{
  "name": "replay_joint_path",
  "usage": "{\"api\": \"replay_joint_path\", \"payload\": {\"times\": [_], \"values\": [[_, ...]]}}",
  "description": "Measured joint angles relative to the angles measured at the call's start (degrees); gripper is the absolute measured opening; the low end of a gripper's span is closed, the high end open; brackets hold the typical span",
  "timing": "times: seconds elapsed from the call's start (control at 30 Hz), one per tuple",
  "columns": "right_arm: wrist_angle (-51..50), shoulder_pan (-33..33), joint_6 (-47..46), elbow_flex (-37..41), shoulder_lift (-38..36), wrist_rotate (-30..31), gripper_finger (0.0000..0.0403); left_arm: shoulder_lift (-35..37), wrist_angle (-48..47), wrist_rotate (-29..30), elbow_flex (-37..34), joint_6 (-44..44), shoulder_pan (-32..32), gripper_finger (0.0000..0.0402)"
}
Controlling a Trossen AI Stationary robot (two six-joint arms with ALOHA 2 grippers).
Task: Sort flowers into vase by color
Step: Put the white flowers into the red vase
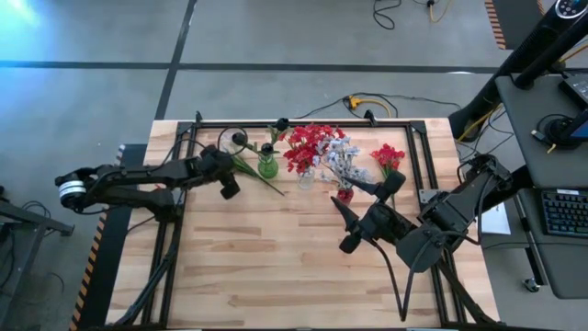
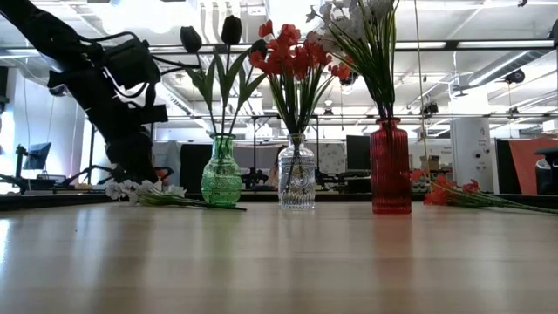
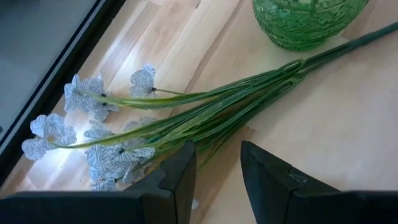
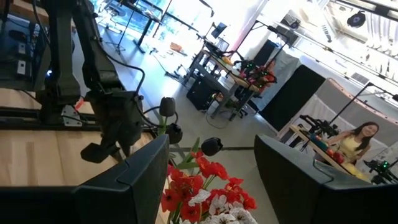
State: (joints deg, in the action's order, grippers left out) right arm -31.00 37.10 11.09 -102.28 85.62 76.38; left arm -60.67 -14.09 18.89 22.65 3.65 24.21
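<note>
A pale blue-white flower spray (image 3: pixel 186 118) lies flat on the table beside the green vase (image 1: pixel 267 166), which holds dark buds (image 2: pixel 231 30). The clear vase (image 1: pixel 306 176) holds red blossoms (image 1: pixel 308 145), and the red vase (image 1: pixel 344 194) holds pale blossoms (image 1: pixel 342 161). A loose red spray (image 1: pixel 388 158) lies at the far right. My left gripper (image 3: pixel 217 168) is open and slants down over the pale spray's stems, near the blossoms. My right gripper (image 1: pixel 347 230) is open and empty, raised near the table's middle right. My left gripper has its fingertips (image 3: pixel 186 155) just short of the pale spray's stem bundle (image 3: pixel 211 134), coming from above at a slant, across the stems. I cannot tell whether they touch. The spray lies on the table.
A black frame rail (image 1: pixel 303 122) runs along the table's far edge, and side rails (image 1: pixel 180 184) stand at left and right. The three vases stand in a row across the far middle. Bare wood (image 1: pixel 276 267) fills the near half.
</note>
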Motion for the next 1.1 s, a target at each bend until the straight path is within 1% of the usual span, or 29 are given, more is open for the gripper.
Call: {"api": "replay_joint_path", "payload": {"times": [0.13, 0.27, 0.3, 0.5, 0.6, 0.67, 0.83, 1.1], "values": [[0.00, 0.00, -0.04, 0.00, 0.00, -0.04, 0.0228, -0.03, 1.34, -0.51, 0.01, 2.75, 0.00, 0.0109], [0.00, 0.00, -0.15, 0.00, 0.00, -0.06, 0.0228, -0.51, 1.70, -6.02, 0.02, 6.14, 0.00, 0.0109], [0.00, 0.00, -0.15, 0.00, 0.00, -0.05, 0.0228, -0.69, 2.16, -6.51, 0.02, 6.69, -0.02, 0.0109], [0.00, 0.00, -0.70, 0.07, 0.00, -0.06, 0.0228, -1.66, 3.93, -6.39, 0.02, 8.15, 0.01, 0.0109], [0.00, 0.00, -0.70, 0.12, 0.00, -0.05, 0.0228, -2.61, 4.04, -5.88, 0.02, 8.14, 0.08, 0.0109], [-0.02, 0.00, -0.66, 0.15, 0.00, -0.07, 0.0228, -3.44, 4.19, -4.54, 0.02, 8.55, 0.07, 0.0109], [0.00, 0.00, -0.68, 0.17, 0.00, -0.04, 0.0228, -6.17, 4.77, 3.28, 0.02, 8.95, 0.09, 0.0109], [0.00, 0.00, -0.66, 0.24, 0.00, -0.04, 0.0228, -9.52, 9.37, 3.16, 0.02, 12.91, 0.07, 0.0109]]}}
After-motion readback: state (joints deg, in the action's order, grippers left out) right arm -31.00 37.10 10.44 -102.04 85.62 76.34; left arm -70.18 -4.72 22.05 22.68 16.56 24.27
